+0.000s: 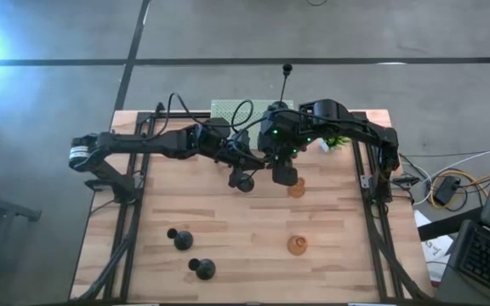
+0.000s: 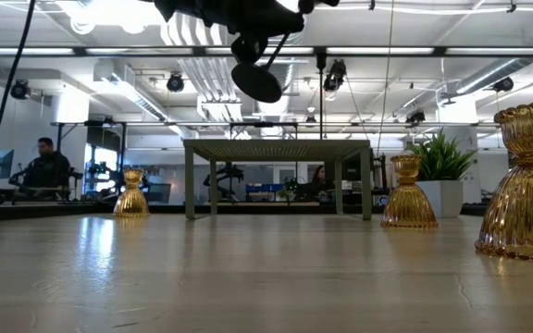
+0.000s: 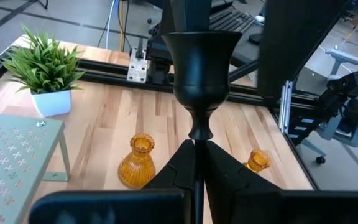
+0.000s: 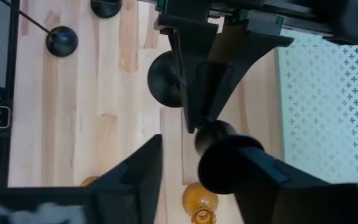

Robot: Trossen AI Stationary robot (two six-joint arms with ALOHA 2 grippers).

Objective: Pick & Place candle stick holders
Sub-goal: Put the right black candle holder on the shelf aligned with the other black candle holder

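Two matte-black jointed arms, looping black cables, green lights on the right arm (image 1: 347,127).

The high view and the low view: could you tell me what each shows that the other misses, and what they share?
Only the high view shows both arms whole, the left gripper beside the right gripper, and two black holders standing near the table's front.

Only the low view shows the room behind, with a seated person, and the lifted black holder's domed base hanging clear above the table.

Both show amber glass holders, the green stand and the potted plant.
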